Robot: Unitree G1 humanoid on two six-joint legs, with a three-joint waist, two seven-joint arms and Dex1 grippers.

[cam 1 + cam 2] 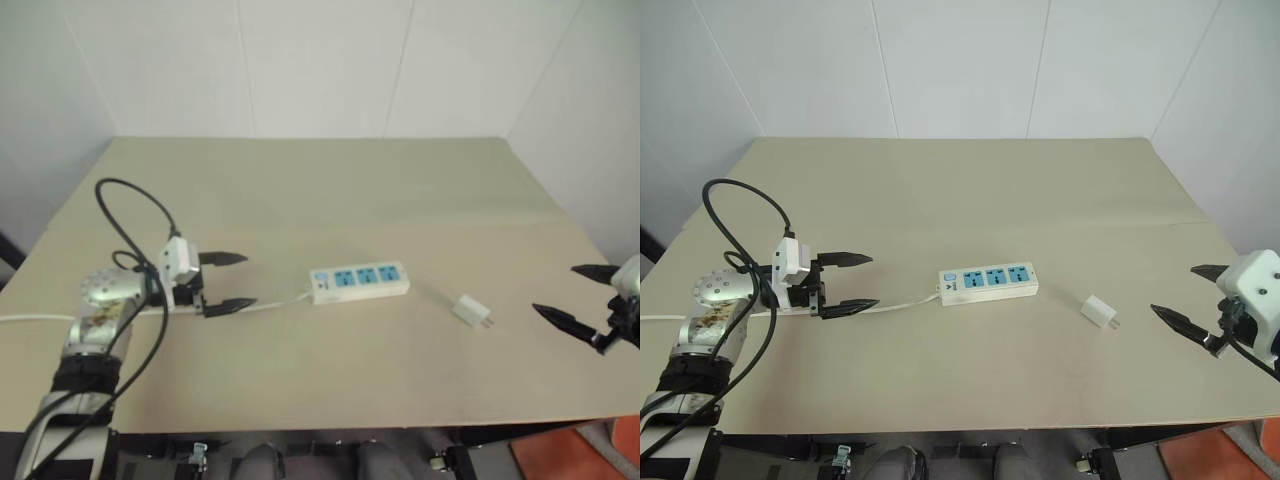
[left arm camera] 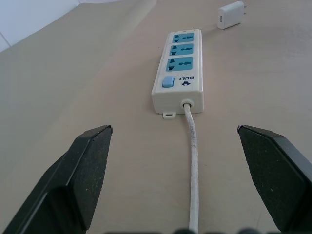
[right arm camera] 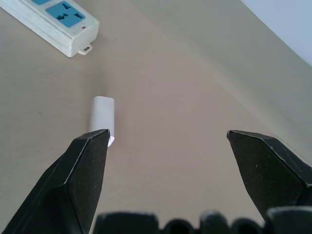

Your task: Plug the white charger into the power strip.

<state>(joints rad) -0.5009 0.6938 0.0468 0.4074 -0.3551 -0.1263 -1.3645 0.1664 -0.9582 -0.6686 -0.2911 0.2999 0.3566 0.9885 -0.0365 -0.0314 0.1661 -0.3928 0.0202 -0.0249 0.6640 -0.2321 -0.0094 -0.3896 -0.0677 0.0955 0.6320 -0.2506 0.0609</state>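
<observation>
Lying on the beige tabletop (image 1: pixel 320 200), the long white power strip with three blue sockets (image 1: pixel 359 280) sits mid-scene; the small white cube charger (image 1: pixel 470 309) rests just right. Left gripper (image 1: pixel 226 283) and right gripper (image 1: pixel 575 296) hover released, empty.

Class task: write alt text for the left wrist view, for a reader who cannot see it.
A white power strip with three blue sockets lies on a beige table, its cord running back between the open black fingers of the left pincer. A small white charger lies just beyond the strip's far end.
</observation>
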